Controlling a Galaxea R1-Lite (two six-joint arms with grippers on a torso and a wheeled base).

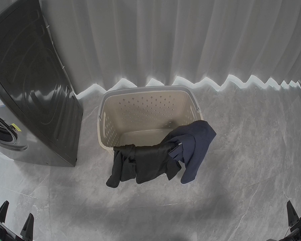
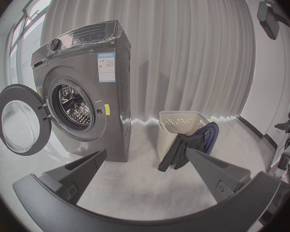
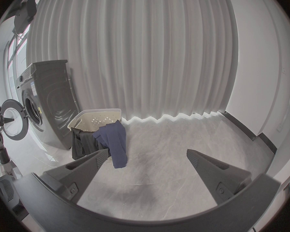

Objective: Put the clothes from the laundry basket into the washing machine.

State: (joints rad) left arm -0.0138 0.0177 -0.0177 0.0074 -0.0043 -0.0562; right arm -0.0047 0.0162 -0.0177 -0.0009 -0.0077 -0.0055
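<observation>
Head view: laundry basket [image 1: 147, 89] is sitting on the floor [image 1: 244, 144] mid-scene, far side against the curtain [image 1: 174, 30]. Black garment [image 1: 147, 163] is hanging over its near rim, spilling down to the floor. Navy garment [image 1: 195, 144] is draping over the near right corner, overlapping the black one. Washing machine [image 1: 33, 94] is standing left of the basket, just beside it. Left gripper [image 1: 17, 210] is showing at the near left edge and right gripper [image 1: 298, 198] at the near right edge, both well apart from the basket.

Left wrist view: left gripper [image 2: 145, 152] is holding its fingers spread wide, nothing between them. Washing machine [image 2: 87, 91] is standing with its door [image 2: 21, 120] swung fully open, exposing the drum [image 2: 74, 105] (contents too small to tell). Laundry basket [image 2: 174, 126] is sitting to the right of it, black garment [image 2: 178, 150] and navy garment [image 2: 211, 132] hanging off the near rim.

Right wrist view: right gripper [image 3: 147, 152] is also spreading wide, gripping nothing. Navy garment [image 3: 114, 142] is hanging down the laundry basket's [image 3: 96, 118] near side, black garment [image 3: 82, 144] left of it, washing machine [image 3: 48, 94] further left.
</observation>
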